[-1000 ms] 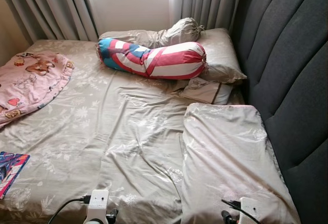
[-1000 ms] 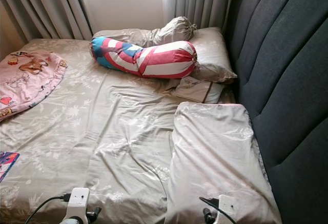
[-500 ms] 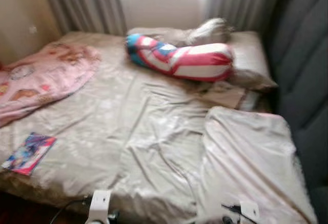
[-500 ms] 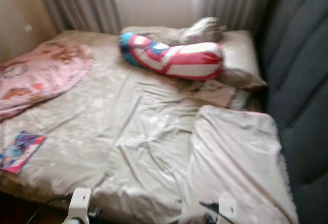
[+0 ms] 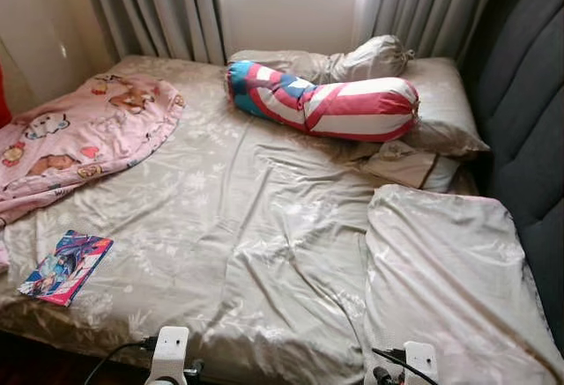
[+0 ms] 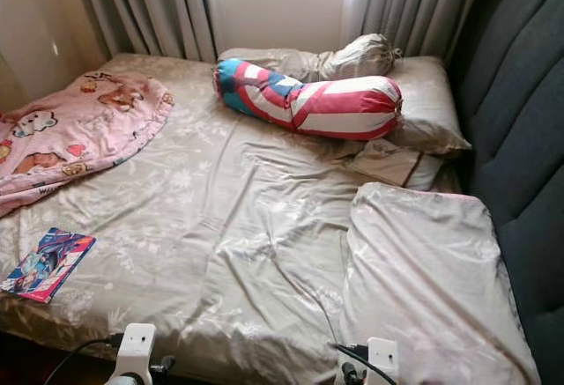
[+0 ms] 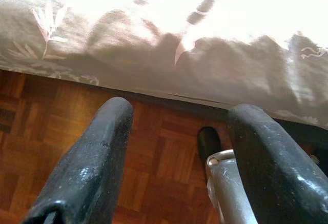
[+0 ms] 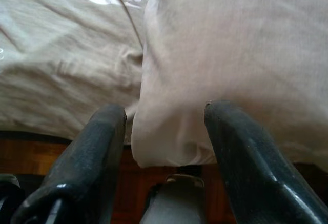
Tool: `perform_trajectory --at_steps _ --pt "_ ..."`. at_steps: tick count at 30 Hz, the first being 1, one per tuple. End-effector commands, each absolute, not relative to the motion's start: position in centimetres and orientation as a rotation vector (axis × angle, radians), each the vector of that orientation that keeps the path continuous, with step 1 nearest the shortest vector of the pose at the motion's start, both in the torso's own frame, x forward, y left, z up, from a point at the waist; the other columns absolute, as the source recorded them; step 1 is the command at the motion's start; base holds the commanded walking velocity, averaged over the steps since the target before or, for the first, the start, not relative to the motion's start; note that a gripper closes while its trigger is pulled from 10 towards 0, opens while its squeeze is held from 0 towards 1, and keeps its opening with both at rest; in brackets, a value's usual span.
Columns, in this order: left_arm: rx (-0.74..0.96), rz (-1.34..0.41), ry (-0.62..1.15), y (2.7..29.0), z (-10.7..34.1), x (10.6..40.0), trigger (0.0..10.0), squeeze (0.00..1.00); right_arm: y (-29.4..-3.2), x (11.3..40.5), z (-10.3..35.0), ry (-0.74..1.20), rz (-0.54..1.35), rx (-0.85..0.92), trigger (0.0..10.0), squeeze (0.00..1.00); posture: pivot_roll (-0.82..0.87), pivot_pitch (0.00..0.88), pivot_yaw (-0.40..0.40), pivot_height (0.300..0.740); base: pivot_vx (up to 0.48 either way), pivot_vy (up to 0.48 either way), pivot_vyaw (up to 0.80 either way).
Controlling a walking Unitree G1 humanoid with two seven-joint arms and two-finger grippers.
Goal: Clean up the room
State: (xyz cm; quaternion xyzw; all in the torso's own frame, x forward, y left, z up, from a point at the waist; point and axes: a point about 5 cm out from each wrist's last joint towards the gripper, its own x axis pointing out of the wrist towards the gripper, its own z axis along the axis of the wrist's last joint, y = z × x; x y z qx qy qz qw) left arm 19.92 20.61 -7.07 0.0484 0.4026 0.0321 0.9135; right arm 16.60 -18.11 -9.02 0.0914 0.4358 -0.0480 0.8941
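A wrinkled beige floral sheet covers the bed point(image 5: 264, 226). A pink cartoon blanket point(image 5: 79, 138) lies crumpled at its left side. Near the front left edge rests a colourful book point(image 5: 67, 267). A red, white and blue striped bolster point(image 5: 326, 107) leans on beige pillows point(image 5: 441, 112) at the far end. A large beige pillow point(image 5: 449, 270) lies at the near right, its corner point(image 8: 174, 142) hanging over the bed edge. My left gripper point(image 7: 182, 111) is open and empty above the wooden floor by the bed edge. My right gripper point(image 8: 165, 112) is open just short of that pillow corner.
A dark grey padded headboard point(image 5: 529, 121) runs along the right side. Grey curtains point(image 5: 159, 6) and a bright window stand behind the bed, with a beige wall point(image 5: 35, 33) at the left. Parquet floor point(image 7: 61, 111) lies below the near bed edge.
The camera has swung left, so the whole bed shifted right in the picture; the book and more of the pink blanket came into view. Nothing on the bed moved.
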Motion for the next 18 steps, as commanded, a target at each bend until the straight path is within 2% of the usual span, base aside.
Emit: perform_trajectory --at_steps 1,11,18 --pt "0.111 0.064 0.831 20.6 -7.1 19.9 10.0 0.00 -18.3 16.6 -9.0 0.906 -0.099 0.188 10.0 0.00 -0.04 0.024 -0.015 0.740 0.000 0.326 0.00" --pt "0.114 0.060 0.834 20.3 -7.0 20.2 10.0 0.00 -18.3 16.6 -9.0 0.916 -0.084 0.174 10.0 0.00 -0.04 0.028 -0.015 0.740 0.000 0.328 0.00" --pt "0.110 0.042 0.812 18.2 -6.3 22.0 10.0 0.00 -18.2 16.7 -9.0 0.916 -0.082 0.174 10.0 0.00 -0.04 0.029 -0.014 0.740 0.000 0.329 0.00"
